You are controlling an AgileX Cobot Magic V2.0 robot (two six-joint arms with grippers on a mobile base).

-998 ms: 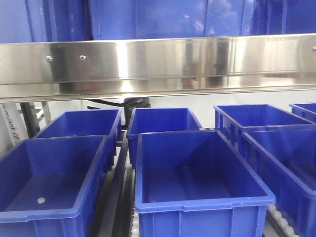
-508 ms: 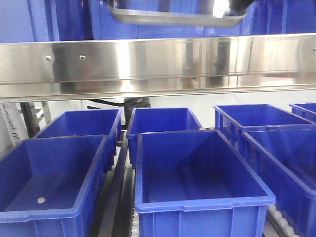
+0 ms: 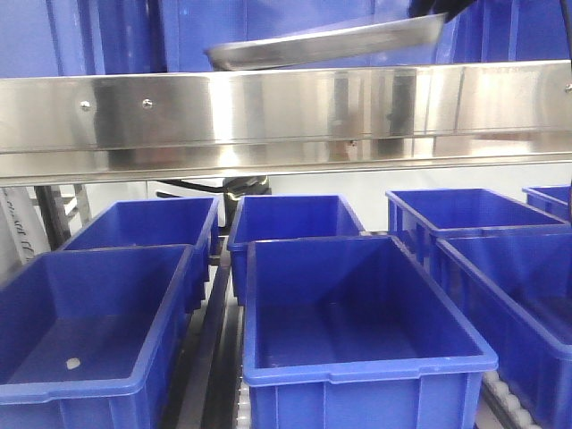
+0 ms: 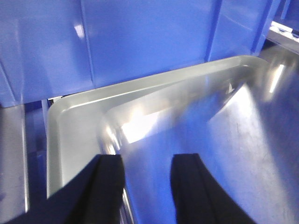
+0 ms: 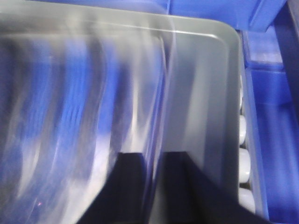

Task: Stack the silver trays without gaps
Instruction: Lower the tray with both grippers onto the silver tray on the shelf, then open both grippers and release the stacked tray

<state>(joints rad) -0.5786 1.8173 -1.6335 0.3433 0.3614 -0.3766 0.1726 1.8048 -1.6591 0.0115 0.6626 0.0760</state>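
Steel on steel: the upper tray [image 3: 322, 43] hangs tilted above the long rail [image 3: 286, 116], its right end higher, over the lower tray [image 4: 74, 121], which lies flat in front of a blue bin wall.

The right pincer [image 5: 153, 156] is clamped on the upper tray's thin rim, one finger on each side of it. The left pincer [image 4: 147, 161] has its fingers spread over the tray's near edge, and I cannot tell whether it grips. Thin sheet metal like this is probably light and stiff, but slick, so a tilted tray could slide through the fingers. The rim is the only real place to hold it, best at opposite ends. The corners look offset, so a skewed tray may jam and leave a gap.
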